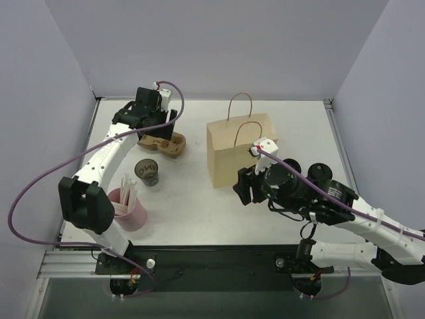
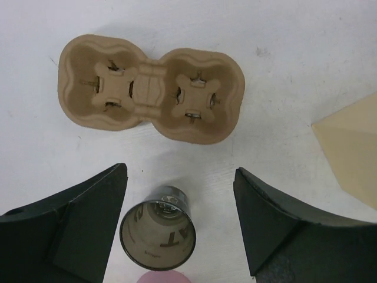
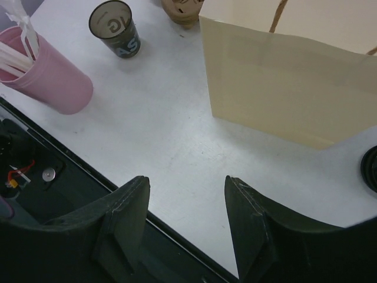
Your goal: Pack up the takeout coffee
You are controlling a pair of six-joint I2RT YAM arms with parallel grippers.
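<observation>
The takeout coffee cup [image 1: 147, 171] is a small dark see-through plastic cup standing open on the table, with no lid on it. It also shows in the left wrist view [image 2: 157, 234] and the right wrist view [image 3: 114, 28]. My left gripper [image 1: 151, 123] is open and empty, high above the cup; in its own view [image 2: 179, 177] the cup lies between and far below the fingers. The tan paper bag [image 1: 240, 151] stands upright at the centre. My right gripper [image 1: 242, 188] is open and empty, just in front of the bag's near left corner [image 3: 185, 183]. A dark round rim [image 3: 371, 168] at the frame edge may be the lid.
A pink cup [image 1: 127, 207] with pale sticks stands at the near left, close to the left arm's base. The two-well tray [image 2: 150, 88] lies flat beyond the dark cup. The table's dark front edge [image 3: 88, 171] runs right under my right fingers.
</observation>
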